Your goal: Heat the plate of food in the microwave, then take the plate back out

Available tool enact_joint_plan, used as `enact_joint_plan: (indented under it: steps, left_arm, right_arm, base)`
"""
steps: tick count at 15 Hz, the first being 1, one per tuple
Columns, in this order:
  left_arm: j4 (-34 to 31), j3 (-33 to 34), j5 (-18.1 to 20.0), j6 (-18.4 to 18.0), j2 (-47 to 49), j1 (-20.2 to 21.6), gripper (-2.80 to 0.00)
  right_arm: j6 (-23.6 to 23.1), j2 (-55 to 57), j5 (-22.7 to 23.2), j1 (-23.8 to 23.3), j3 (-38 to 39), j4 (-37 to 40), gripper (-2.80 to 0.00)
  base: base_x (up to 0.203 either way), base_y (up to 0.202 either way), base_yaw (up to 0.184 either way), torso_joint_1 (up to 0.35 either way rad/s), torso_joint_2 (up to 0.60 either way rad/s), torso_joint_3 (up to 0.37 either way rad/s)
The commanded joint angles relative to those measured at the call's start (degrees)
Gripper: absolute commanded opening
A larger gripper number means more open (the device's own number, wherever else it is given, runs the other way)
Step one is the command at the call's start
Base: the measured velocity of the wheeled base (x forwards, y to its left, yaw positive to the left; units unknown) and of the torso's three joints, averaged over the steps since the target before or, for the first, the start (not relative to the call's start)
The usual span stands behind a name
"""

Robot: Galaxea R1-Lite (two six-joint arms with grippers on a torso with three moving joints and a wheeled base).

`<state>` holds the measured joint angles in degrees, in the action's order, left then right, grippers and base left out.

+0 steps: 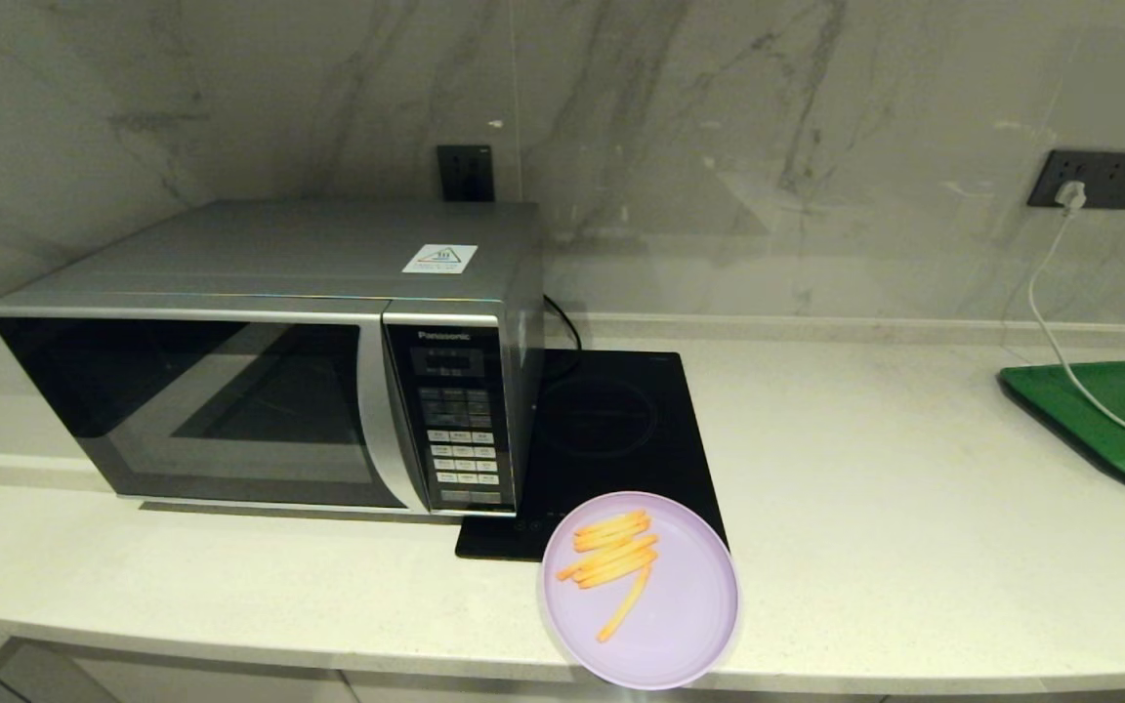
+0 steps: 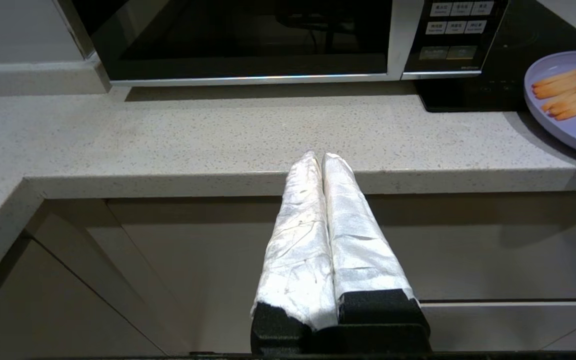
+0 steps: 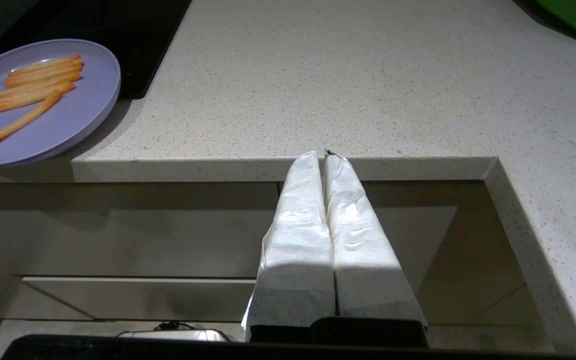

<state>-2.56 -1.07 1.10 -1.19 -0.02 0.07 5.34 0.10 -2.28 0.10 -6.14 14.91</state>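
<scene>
The pale lilac plate of food [image 1: 665, 625] carries several orange-yellow fries [image 1: 615, 558] and rests at the counter's front edge, partly on the black hob, overhanging the edge a little. The silver-grey microwave [image 1: 270, 381] stands at the back left with its dark glass door closed. Neither arm shows in the head view. My left gripper [image 2: 320, 156] is shut and empty, above and in front of the counter edge, facing the microwave's door; the plate [image 2: 568, 125] lies off to its right. My right gripper [image 3: 320, 154] is shut and empty too, at the counter edge right of the plate [image 3: 68, 120].
A flat black induction hob [image 1: 611, 430] lies right of the microwave. A green tray [image 1: 1124, 420] sits at the far right with a white cable [image 1: 1051, 322] running from a wall socket onto it. Cabinet fronts [image 2: 268, 250] lie below the counter edge.
</scene>
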Motion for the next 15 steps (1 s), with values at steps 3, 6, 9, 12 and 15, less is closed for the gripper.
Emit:
enact_joint_plan:
  steps: [3, 6, 9, 12, 15]
  left_arm:
    - [0.01, 0.02, -0.31, 0.93, -0.06, 0.01, -2.8]
    - [0.01, 0.02, -0.31, 1.01, -0.06, 0.01, -2.8]
    - [0.01, 0.02, -0.31, 1.01, -0.06, 0.01, -2.8]
    - [0.01, 0.02, -0.31, 0.93, -0.06, 0.01, -2.8]
    - [0.01, 0.02, -0.31, 0.98, -0.06, 0.01, -2.8]
  right_arm:
    - [0.02, -0.01, -0.01, -0.01, -0.01, 0.12, -2.8]
    - [-0.06, -0.01, -0.01, -0.01, -0.01, 0.12, -2.8]
    - [-0.01, -0.01, -0.01, 0.02, -0.07, 0.12, -2.8]
    - [0.02, -0.01, -0.01, 0.06, -0.01, 0.12, -2.8]
    - [0.01, -0.01, -0.01, 0.08, -0.03, 0.12, -2.8]
  base:
    - [0.0, 0.0, 0.0, 0.0, 0.0, 0.0]
    - [0.0, 0.0, 0.0, 0.0, 0.0, 0.0]
    - [0.0, 0.0, 0.0, 0.0, 0.0, 0.0]
    - [0.0, 0.0, 0.0, 0.0, 0.0, 0.0]
    - [0.0, 0.0, 0.0, 0.0, 0.0, 0.0]
